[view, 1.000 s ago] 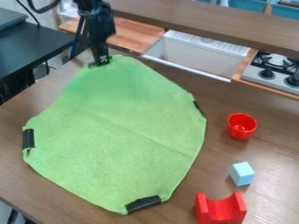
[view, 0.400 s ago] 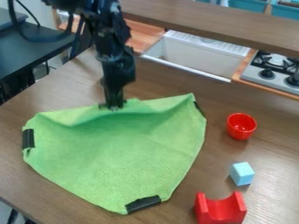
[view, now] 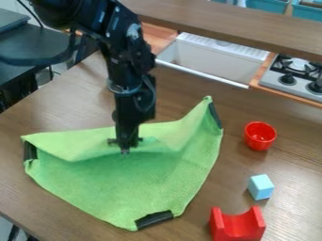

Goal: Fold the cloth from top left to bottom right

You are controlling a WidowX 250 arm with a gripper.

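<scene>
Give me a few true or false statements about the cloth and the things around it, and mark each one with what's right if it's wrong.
The cloth is green. True.
The gripper is over the red cup. False: it is at the upper part of the cloth.
The light blue block sits between the red cup and the red notched block. True.
The cloth lies fully flat. False: its upper part is raised and bent over, near the gripper.
The red cup is on its side. False: it stands upright.
Black strips are on the cloth's edges. True.
</scene>
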